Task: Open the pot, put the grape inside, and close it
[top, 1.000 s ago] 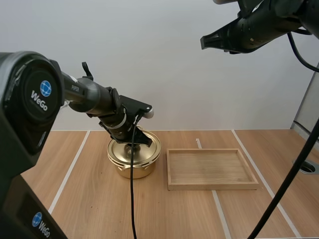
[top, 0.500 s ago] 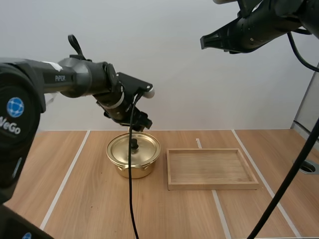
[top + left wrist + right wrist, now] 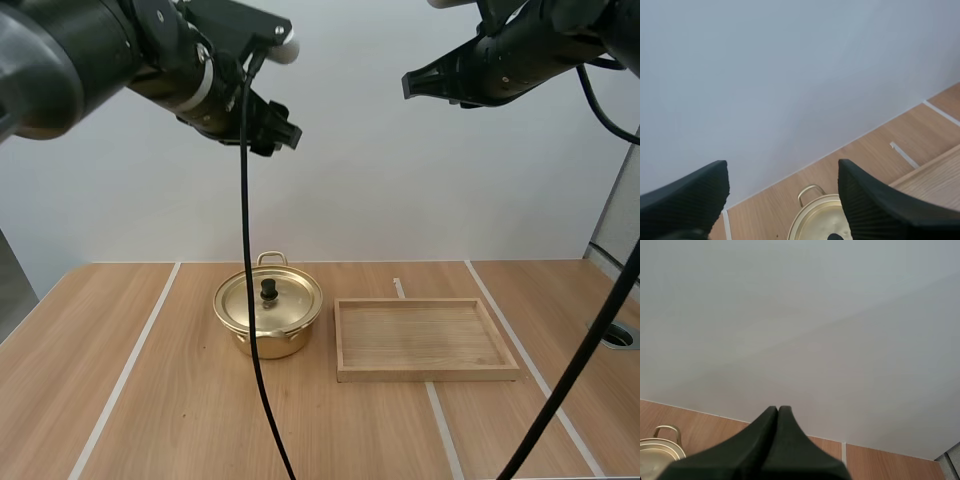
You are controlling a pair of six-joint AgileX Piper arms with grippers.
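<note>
Gold pot [image 3: 262,343]: stands on the worktop [image 3: 180,420], at 9 o'clock from the tray and well apart from both claws.
Lid [image 3: 240,300]: seated flat on the pot, closing it, with a black knob [image 3: 268,290] upright at its middle.
Handle [image 3: 271,257]: a loop at the pot's 12 o'clock.
Tray [image 3: 425,373]: plain wood, shallow, just beside the pot at its 3 o'clock, not touching it.
Left claw [image 3: 278,130]: high in the air at 12 o'clock from the pot in the high view. Its fingers are spread wide with nothing between them.
Left wrist view: the claw [image 3: 782,170] frames the pot [image 3: 812,222] far below, with the knob [image 3: 836,236] near one finger [image 3: 875,210] and a corner of the tray [image 3: 935,182] past it.
Right claw [image 3: 408,85]: high up at 12 o'clock from the tray, gripping nothing.
Right wrist view: the claw [image 3: 777,411] has both fingers pressed together into one dark wedge. The pot [image 3: 657,452] and its handle sit far off beside it.
Worktop: light wood crossed by pale strips.
</note>
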